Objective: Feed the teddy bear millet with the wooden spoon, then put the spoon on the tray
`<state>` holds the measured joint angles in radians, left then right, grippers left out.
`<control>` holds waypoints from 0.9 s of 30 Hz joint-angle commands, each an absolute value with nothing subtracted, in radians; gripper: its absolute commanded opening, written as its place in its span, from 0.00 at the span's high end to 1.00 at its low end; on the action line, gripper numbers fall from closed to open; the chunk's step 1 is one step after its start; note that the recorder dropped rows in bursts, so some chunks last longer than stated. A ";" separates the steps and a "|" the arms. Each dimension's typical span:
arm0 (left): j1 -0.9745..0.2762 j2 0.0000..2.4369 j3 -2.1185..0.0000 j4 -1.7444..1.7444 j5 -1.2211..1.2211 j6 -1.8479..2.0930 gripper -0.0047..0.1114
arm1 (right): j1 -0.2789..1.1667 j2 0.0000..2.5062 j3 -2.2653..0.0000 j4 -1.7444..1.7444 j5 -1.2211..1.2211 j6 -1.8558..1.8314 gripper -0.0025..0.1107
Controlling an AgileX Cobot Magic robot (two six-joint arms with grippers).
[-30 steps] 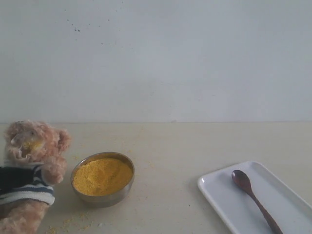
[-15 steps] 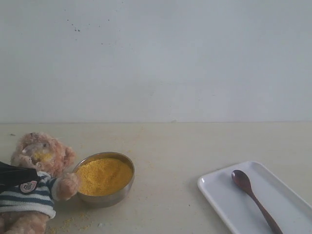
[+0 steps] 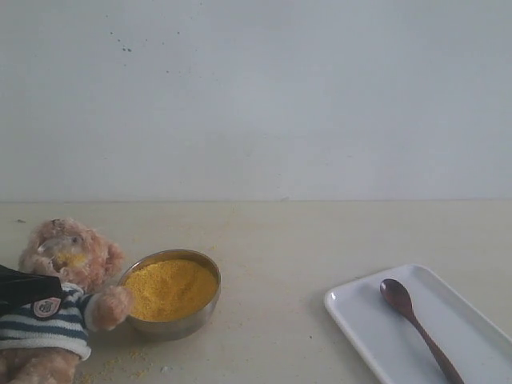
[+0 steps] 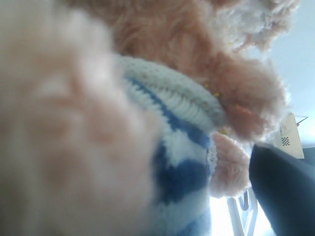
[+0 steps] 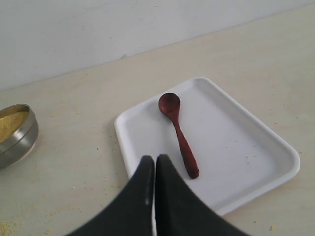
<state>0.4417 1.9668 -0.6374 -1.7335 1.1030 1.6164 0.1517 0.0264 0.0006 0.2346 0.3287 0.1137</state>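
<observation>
Wooden spoon (image 3: 416, 320) flat on the white tray (image 3: 356, 320), teddy bear (image 3: 60, 296) beside the millet – right side of the worktop (image 3: 280, 240) and left.

Nearest, loose yellow crumbs (image 3: 120, 368) dot the worktop by the bear's legs; the right end effector (image 5: 154, 160) hangs over the tray's near edge, fingers pressed together and holding nothing. The spoon's handle runs near-right and its oval bowl points far. At the left edge the left end effector (image 3: 20, 288) lies dark across the bear's striped shirt – spread wide, not pinching. The bear's paw touches the steel bowl (image 3: 172, 326), which is heaped with millet (image 3: 168, 288), and yellow grains cling to its muzzle. Farthest stands a plain pale wall (image 3: 256, 96).
</observation>
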 commanded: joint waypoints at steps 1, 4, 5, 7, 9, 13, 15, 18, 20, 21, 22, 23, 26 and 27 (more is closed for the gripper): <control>0.444 1.966 -0.641 -1.744 1.150 1.623 0.14 | 0.149 0.019 0.000 0.234 0.323 0.113 0.98; 0.444 1.966 -0.641 -1.744 1.150 1.623 0.14 | 0.149 0.019 0.000 0.234 0.323 0.113 0.98; 0.444 1.966 -0.641 -1.744 1.150 1.623 0.14 | 0.149 0.019 0.000 0.234 0.323 0.113 0.98; 0.444 1.966 -0.641 -1.744 1.150 1.623 0.14 | 0.149 0.019 0.000 0.234 0.323 0.113 0.98; 0.444 1.966 -0.641 -1.744 1.150 1.611 0.14 | 0.149 0.019 0.000 0.234 0.323 0.113 0.98; 0.444 1.966 -0.641 -1.744 1.155 1.604 0.14 | 0.149 0.019 0.000 0.234 0.323 0.113 0.98; 0.444 1.966 -0.641 -1.744 1.155 1.594 0.14 | 0.149 0.019 0.000 0.234 0.323 0.113 0.98; 0.444 1.966 -0.641 -1.744 1.155 1.594 0.14 | 0.149 0.019 0.000 0.234 0.323 0.113 0.98; 0.444 1.966 -0.641 -1.744 1.155 1.602 0.14 | 0.149 0.019 0.000 0.234 0.323 0.113 0.98; 0.444 1.966 -0.641 -1.744 1.155 1.611 0.14 | 0.149 0.019 0.000 0.234 0.323 0.113 0.98; 0.444 1.966 -0.641 -1.744 1.155 1.622 0.14 | 0.149 0.019 0.000 0.234 0.323 0.113 0.98; 0.444 1.966 -0.641 -1.744 1.155 1.635 0.14 | 0.149 0.019 0.000 0.234 0.323 0.113 0.98; 0.444 1.966 -0.641 -1.744 1.155 1.654 0.14 | 0.149 0.019 0.000 0.234 0.323 0.113 0.98; 0.444 1.966 -0.641 -1.744 1.155 1.654 0.14 | 0.149 0.019 0.000 0.234 0.323 0.113 0.98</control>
<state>0.4417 1.9668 -0.6374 -1.7335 1.1145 1.6353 0.1517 0.0232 0.0006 0.2346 0.3287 0.1137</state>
